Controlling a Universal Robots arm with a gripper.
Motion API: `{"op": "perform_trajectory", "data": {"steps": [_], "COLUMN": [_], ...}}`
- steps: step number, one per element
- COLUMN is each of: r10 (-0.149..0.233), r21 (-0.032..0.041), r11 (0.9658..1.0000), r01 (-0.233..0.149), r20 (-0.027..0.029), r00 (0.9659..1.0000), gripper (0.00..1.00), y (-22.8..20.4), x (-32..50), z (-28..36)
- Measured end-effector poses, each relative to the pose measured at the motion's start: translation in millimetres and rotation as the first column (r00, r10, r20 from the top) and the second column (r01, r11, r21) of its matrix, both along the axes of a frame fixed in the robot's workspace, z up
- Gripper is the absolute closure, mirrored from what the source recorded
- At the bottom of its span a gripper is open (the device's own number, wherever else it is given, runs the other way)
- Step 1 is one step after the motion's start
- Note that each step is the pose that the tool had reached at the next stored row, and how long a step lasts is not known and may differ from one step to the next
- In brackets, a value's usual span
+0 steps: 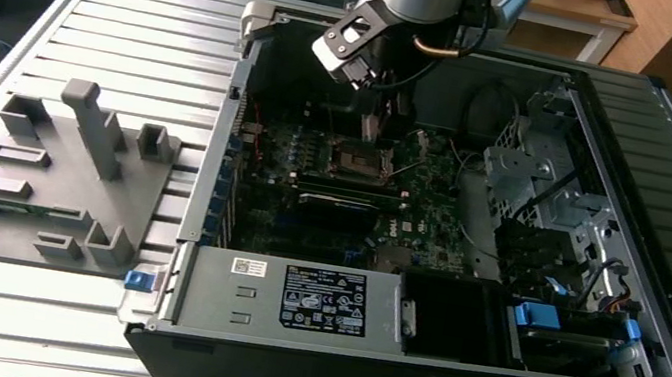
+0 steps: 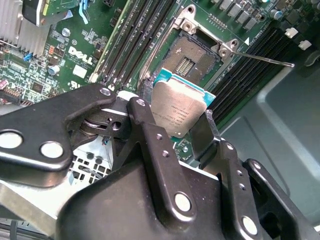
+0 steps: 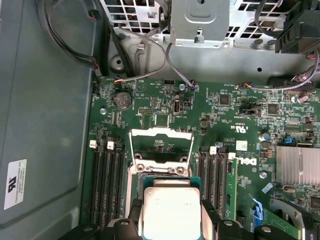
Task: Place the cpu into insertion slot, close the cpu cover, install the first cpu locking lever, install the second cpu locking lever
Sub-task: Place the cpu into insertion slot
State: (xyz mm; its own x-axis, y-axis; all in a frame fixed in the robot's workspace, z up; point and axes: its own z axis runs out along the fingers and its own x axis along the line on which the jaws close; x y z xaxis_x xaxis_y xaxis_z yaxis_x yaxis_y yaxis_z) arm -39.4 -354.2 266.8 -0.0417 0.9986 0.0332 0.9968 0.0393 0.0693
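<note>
My gripper (image 2: pixel 175 114) is shut on the cpu (image 2: pixel 181 105), a flat square chip with a dull silver top and a teal edge, pinched by two opposite sides. The chip hangs tilted just above the insertion slot (image 2: pixel 192 57), not touching it. The slot's dark recessed centre lies open. In the first wrist view the cpu (image 3: pixel 171 206) sits between the fingers of the gripper (image 3: pixel 171 214), with the slot (image 3: pixel 150 176) partly showing behind it and the cpu cover (image 3: pixel 161 133) raised upright beyond. A thin locking lever (image 2: pixel 265 59) sticks out beside the socket. In the exterior view the gripper (image 1: pixel 373 126) hovers over the slot (image 1: pixel 355 159).
Long black memory slots (image 3: pixel 107 185) flank the socket on both sides. A finned heat sink (image 3: pixel 297 165) and cables (image 3: pixel 150 50) lie nearby. The case walls (image 1: pixel 231 131), power supply (image 1: pixel 291 298) and drive cage (image 1: pixel 540 180) hem in the board. A grey fixture (image 1: pixel 55 174) lies on the exterior view's left.
</note>
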Motion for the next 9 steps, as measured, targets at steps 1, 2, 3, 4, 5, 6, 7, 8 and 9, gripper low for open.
{"op": "perform_trajectory", "data": {"steps": [1, 2, 3, 4, 5, 6, 7, 8, 9], "r10": [0.0, 0.0, 0.0, 0.0, 0.0, 0.0, 0.0, 0.0, 0.0], "r21": [-0.0001, 0.0002, 0.0002, 0.0002, 0.0003, 0.0004, 0.0004, 0.0003, 0.0003], "r11": [1.0, 1.0, 1.0, 1.0, 1.0, 1.0, 1.0, 1.0, 1.0], "r01": [0.0, 0.0, 0.0, 0.0, 0.0, 0.0, 0.0, 0.0, 0.0], "r20": [-0.0001, 0.0001, 0.0001, 0.0001, 0.0001, 0.0002, 0.0002, 0.0002, 0.0001], "r00": [1.0, 1.0, 1.0, 1.0, 1.0, 1.0, 1.0, 1.0, 1.0], "gripper": [0.46, 0.46, 0.46, 0.46, 0.46, 0.46, 0.46, 0.46, 0.46], "y": [0.0, 0.0, 0.0, 0.0, 0.0, 0.1, 0.1, 0.0, 0.0], "x": [0.0, 0.0, 0.0, 0.0, 0.0, 0.0, 0.0, 0.0, 0.0], "z": [0.0, -0.6, -0.8, -0.9, -1.0, -1.2, -1.5, -1.7, -1.9]}}
